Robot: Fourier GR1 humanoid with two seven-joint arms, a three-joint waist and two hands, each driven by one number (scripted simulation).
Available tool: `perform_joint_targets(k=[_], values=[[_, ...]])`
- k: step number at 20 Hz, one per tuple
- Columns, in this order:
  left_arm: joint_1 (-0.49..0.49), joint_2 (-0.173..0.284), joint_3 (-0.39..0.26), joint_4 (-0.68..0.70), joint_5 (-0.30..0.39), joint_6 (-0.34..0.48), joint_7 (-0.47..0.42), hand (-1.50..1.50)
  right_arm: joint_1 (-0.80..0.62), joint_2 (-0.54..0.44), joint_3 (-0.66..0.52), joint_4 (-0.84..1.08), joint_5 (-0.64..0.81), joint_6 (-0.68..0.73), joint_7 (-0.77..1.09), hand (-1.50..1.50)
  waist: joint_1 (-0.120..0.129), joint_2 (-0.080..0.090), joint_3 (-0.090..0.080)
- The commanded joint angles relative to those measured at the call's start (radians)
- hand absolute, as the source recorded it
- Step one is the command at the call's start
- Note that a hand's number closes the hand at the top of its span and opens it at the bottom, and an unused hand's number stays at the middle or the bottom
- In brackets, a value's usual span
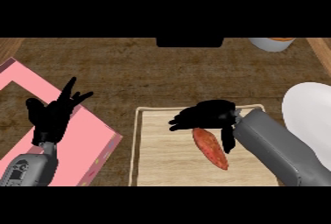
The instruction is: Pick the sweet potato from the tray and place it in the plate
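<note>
The right hand (205,114) hangs over the far end of the sweet potato (211,148), fingers stretched left past its upper tip and thumb reaching down its right flank; it has not yet closed on the root, though whether the root is lifted I cannot tell. To do this well, the hold should sit nearer the root's middle before it rises clear of the tray (154,153). The plate (309,118) waits at three o'clock. At nine o'clock the left hand (51,116) rests open, fingers up, above a pink board (84,144) on the tabletop (161,74).
</note>
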Motion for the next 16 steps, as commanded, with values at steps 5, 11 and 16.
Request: perform_joint_targets(k=[5,11,16], values=[[0.031,-0.02,-0.013,-0.065,-0.022,0.018,0.049,0.0,0.042,0.008,0.102,-0.082,0.078,0.046,-0.097,1.5,-0.004,0.001,0.001],[0.047,-0.059,-0.033,-0.044,-0.047,0.021,-0.004,0.0,0.095,0.001,0.077,-0.062,0.05,0.004,-0.124,1.5,-0.003,0.002,0.001],[0.017,-0.016,0.022,-0.034,-0.032,-0.002,0.019,0.0,0.132,-0.046,-0.015,-0.082,0.035,-0.105,-0.163,1.5,-0.003,0.003,0.002]])
